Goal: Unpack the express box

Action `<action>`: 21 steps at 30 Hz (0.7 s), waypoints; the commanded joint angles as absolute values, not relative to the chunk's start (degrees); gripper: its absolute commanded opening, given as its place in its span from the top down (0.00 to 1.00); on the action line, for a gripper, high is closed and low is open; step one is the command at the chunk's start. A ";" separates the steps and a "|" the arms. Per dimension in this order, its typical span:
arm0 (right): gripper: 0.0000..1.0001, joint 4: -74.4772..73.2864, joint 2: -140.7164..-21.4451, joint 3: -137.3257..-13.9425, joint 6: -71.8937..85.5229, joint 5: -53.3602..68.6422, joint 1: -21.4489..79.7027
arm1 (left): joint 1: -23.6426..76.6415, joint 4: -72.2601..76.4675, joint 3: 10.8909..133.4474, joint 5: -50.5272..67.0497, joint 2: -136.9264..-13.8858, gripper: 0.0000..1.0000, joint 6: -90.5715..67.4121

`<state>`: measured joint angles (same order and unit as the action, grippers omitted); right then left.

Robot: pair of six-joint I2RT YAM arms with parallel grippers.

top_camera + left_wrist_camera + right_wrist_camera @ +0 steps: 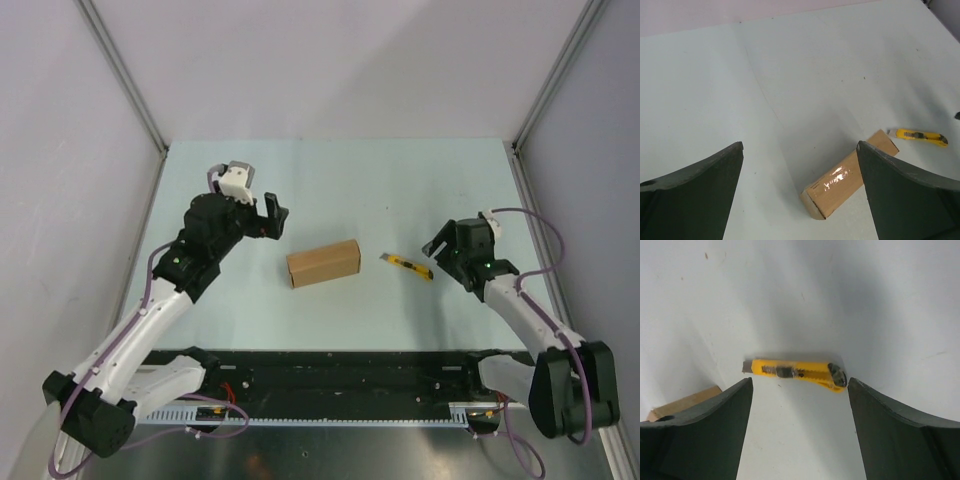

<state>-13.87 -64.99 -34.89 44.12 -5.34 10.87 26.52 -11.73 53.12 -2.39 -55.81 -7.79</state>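
**Box shut, both claws empty**

Your box (pixel 323 263) lies closed at mid-table. Your left claw (pixel 275 217) hangs wide open near its far left corner. Your right claw (pixel 437 248) gapes empty by the knife (pixel 408 265), right of the box.

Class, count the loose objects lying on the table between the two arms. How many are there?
2. The brown express box lies near the middle of the table; the yellow utility knife lies to its right, not touching it. Nothing else seems hidden.
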 commanded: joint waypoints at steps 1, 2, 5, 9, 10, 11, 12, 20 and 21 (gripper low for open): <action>0.20 -23.64 -58.64 -39.63 44.91 -13.53 12.12 | 24.44 -10.02 51.68 -1.59 -54.32 0.00 -13.18; 0.21 -23.64 -57.84 -40.33 44.30 -13.80 12.56 | 24.00 -10.02 51.51 -0.54 -54.23 0.00 -12.57; 0.26 -17.43 -57.65 -41.13 40.71 -10.05 15.89 | 22.94 -10.19 50.63 9.21 -54.23 0.15 -8.63; 0.43 -7.49 -65.63 -47.87 34.91 -5.19 21.00 | 23.03 -10.02 47.21 25.19 -53.44 0.39 -8.43; 0.54 -6.95 -68.00 -49.81 33.94 -4.66 21.96 | 23.20 -10.02 46.41 31.14 -53.35 0.49 -8.96; 0.58 -6.60 -73.33 -51.66 33.06 -3.61 23.89 | 23.29 -10.02 45.45 33.29 -53.26 0.53 -10.18; 0.61 -5.98 -75.56 -55.51 31.92 -3.26 24.69 | 23.99 -10.19 43.09 34.88 -52.74 0.56 -10.98; 0.75 1.49 -94.56 -66.17 27.95 6.14 28.47 | 34.09 -10.02 32.79 29.10 -49.74 0.75 -17.22; 0.76 1.84 -97.44 -67.14 27.25 6.76 28.74 | 35.49 -9.93 32.09 26.22 -50.70 0.75 -17.66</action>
<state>-2.70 -91.88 -62.17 31.07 2.22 27.94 31.90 -11.07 33.82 29.15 -51.11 -13.85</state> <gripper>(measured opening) 0.256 0.254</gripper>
